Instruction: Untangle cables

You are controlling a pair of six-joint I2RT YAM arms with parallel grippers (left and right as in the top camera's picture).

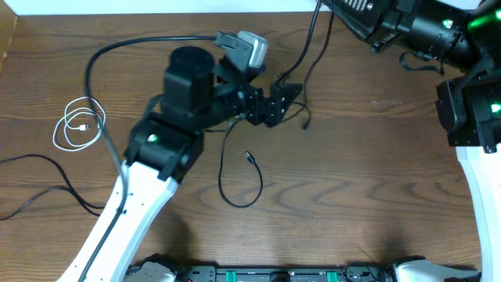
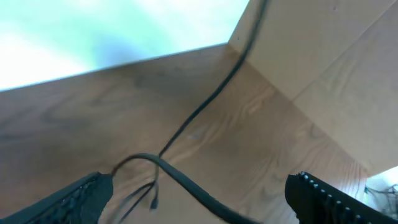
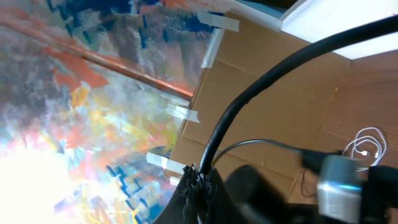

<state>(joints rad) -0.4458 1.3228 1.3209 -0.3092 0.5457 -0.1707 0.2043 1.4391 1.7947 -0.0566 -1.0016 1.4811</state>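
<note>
thin black cable (image 1: 221,174) loops on grainy wood table (image 1: 352,172); white cable (image 1: 78,125) lies coiled; left gripper (image 2: 199,208) jaws gape wide; right gripper (image 3: 200,186) seemingly pinched closed.

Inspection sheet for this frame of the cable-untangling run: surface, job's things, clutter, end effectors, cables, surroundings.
Surface: dark wooden table.
Job's things: white cable coiled on its own at the left; thin black cable in an open loop mid-table; second thin black cable running in from the top edge.
Clutter: nothing seen.
End effectors: left end effector open, high over black strands, holding nothing; right end effector shut, apparently on the second thin black cable.
Cables: thicker arm cord arcs across the left half.
Surroundings: cardboard and a colourful painted sheet.
</note>
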